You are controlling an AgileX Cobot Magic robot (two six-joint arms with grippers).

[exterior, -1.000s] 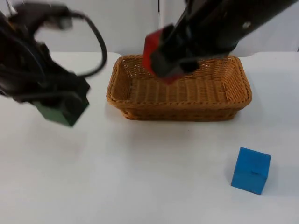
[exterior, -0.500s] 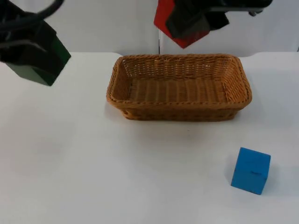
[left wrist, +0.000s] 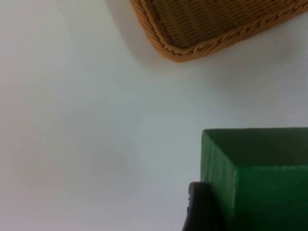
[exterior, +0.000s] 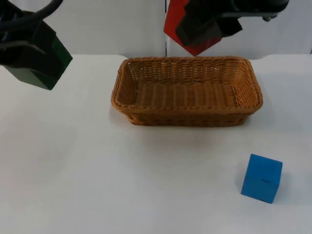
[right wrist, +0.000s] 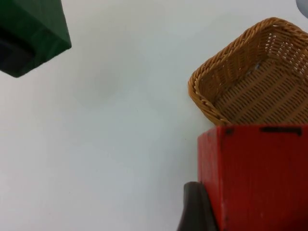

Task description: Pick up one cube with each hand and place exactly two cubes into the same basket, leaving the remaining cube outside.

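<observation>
My left gripper (exterior: 30, 54) is shut on a green cube (exterior: 43, 68) and holds it high over the table's left side, well left of the wicker basket (exterior: 124, 85). The green cube (left wrist: 260, 178) fills the space between that gripper's fingers. My right gripper (exterior: 197, 27) is shut on a red cube (exterior: 171, 24), raised above the basket's far rim. The red cube (right wrist: 257, 178) sits between its fingers, with the basket (right wrist: 207, 103) below and the green cube (right wrist: 31, 29) off to the side. A blue cube (exterior: 262, 178) stands on the table at the front right.
The basket holds nothing. White table top (exterior: 122, 180) stretches in front of it, and the grey partition wall (exterior: 122, 24) rises behind.
Both arms rose with their cubes: the left went up and left, the right lifted from over the basket to above its far rim. Over the last half second, barely any movement.
</observation>
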